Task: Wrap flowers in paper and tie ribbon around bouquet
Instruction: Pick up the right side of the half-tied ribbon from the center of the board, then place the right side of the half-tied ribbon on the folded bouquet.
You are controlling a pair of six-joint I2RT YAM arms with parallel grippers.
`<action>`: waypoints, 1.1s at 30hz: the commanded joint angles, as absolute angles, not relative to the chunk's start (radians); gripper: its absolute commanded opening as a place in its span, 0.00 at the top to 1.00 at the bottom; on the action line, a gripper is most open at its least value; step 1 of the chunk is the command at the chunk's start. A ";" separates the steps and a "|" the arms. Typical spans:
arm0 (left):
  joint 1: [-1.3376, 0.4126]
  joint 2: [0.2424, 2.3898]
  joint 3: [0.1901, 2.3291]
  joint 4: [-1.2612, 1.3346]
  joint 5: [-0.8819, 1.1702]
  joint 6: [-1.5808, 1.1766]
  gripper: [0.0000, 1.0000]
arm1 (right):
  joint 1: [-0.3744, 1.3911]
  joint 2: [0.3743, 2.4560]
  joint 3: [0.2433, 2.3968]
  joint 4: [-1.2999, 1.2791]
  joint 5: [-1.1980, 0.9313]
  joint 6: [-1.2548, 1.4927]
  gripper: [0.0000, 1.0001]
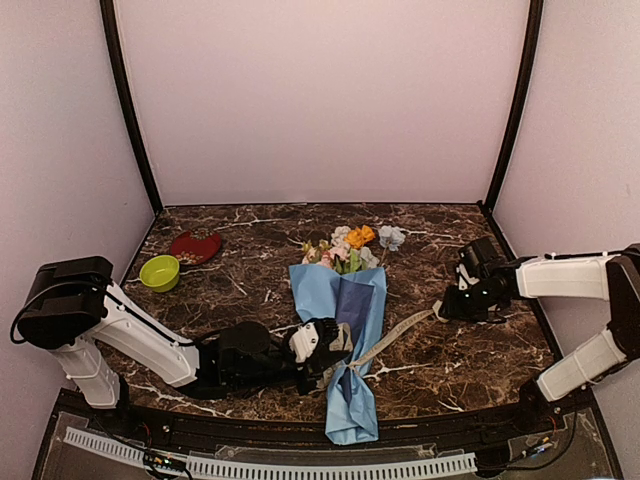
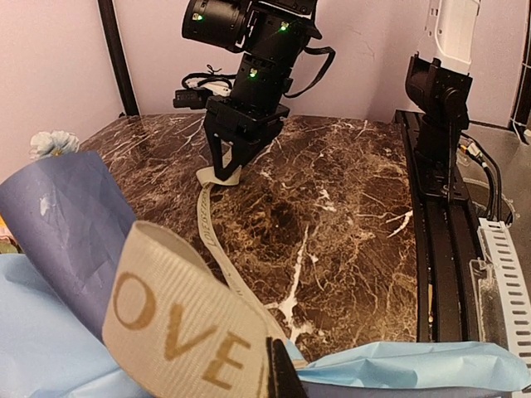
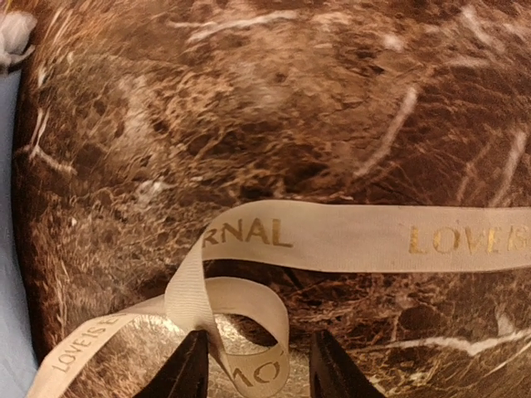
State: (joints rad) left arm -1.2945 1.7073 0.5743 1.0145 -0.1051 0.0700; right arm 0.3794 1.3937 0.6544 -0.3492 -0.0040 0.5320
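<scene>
Overhead, the bouquet (image 1: 340, 300) lies mid-bench (image 1: 250, 245), its ribbon (image 1: 400, 333) running from the left end effector (image 1: 338, 342) to the right end effector (image 1: 444, 308). From the left wrist, the fingers (image 2: 278, 373) are pressed together, pinching the gold-lettered ribbon beside the navy paper (image 2: 58, 215). From the right wrist, the fingers (image 3: 187, 369) stand spread astride a ribbon loop.

bouquet (image 1: 350, 300) flat, flowers (image 1: 350, 245) at far end | ribbon (image 1: 400, 333) runs from left jaws to right jaws
</scene>
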 commanded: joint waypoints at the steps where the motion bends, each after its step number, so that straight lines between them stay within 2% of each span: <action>1: -1.301 1.682 0.601 0.988 -0.107 0.097 1.00 | 0.377 1.412 0.657 -0.281 -0.028 0.506 0.83; 2: -1.302 1.679 0.602 0.980 -0.107 0.102 1.00 | 0.378 1.415 0.665 -0.280 -0.037 0.499 0.95; 3: -1.303 1.675 0.605 0.969 -0.109 0.110 1.00 | 0.377 1.415 0.672 -0.283 -0.049 0.492 1.00; 6: -1.312 1.671 0.618 0.923 -0.118 0.137 1.00 | 0.379 1.369 0.697 -0.294 -0.097 0.468 1.00; 10: -1.322 1.669 0.613 0.922 -0.133 0.154 1.00 | 0.446 1.231 0.750 -0.288 -0.262 0.415 1.00; 16: -1.333 1.668 0.615 0.922 -0.129 0.165 1.00 | 0.835 1.145 1.037 -0.297 -0.391 0.313 1.00; 19: -1.342 1.670 0.618 0.913 -0.138 0.175 1.00 | 0.992 1.218 1.141 -0.223 -0.367 0.329 1.00; 24: -1.357 1.661 0.614 0.904 -0.159 0.175 1.00 | 1.142 1.446 1.356 -0.179 -0.348 0.313 1.00; 29: -1.367 1.661 0.609 0.901 -0.172 0.169 1.00 | 1.227 1.674 1.568 -0.265 -0.338 0.270 1.00; 33: -1.372 1.664 0.609 0.902 -0.175 0.165 1.00 | 1.233 1.726 1.613 -0.245 -0.298 0.308 1.00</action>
State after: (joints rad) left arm -1.3632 1.6997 0.6018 0.9154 -0.1589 0.1623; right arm 1.2213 1.7161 1.5551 -0.2440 -0.3367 0.2996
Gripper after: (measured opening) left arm 0.004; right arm 0.005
